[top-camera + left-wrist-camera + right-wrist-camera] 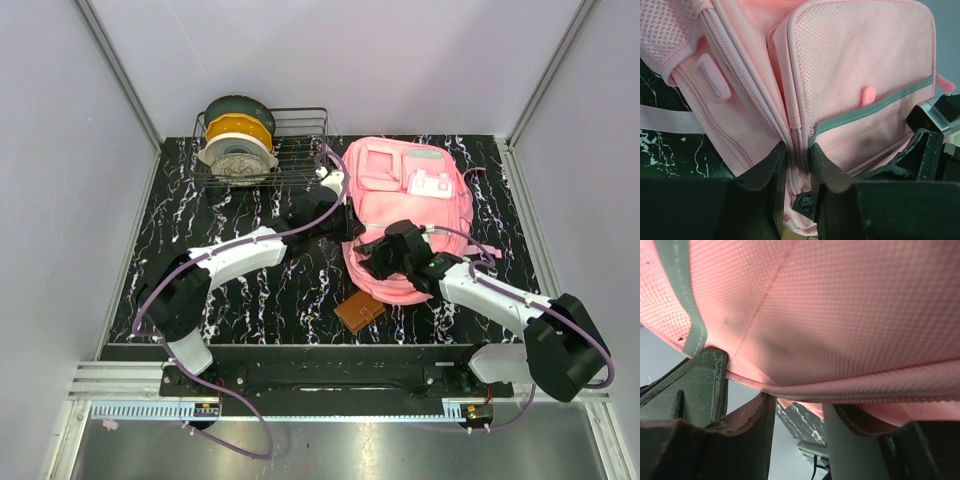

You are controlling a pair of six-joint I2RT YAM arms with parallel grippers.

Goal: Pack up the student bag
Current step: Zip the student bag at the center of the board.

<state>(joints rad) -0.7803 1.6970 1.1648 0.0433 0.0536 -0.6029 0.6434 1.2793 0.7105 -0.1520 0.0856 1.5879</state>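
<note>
Left arm (235,255) is folded low at its base, its white forearm stretching out toward two o'clock in the top view. The left gripper (345,222) is at the nine o'clock edge of the student bag (410,200). On the left wrist camera its dark fingers (765,170) are pressed close together, pinching a zipped seam of pink fabric. Over to the right arm (490,290): elbow parked at four o'clock, forearm angling toward ten o'clock. The right gripper (375,258) is tucked at the bag's seven o'clock corner. Its fingers (752,422) stand parted under a fabric hem; whether they're actually clamping it, I can't say.
</note>
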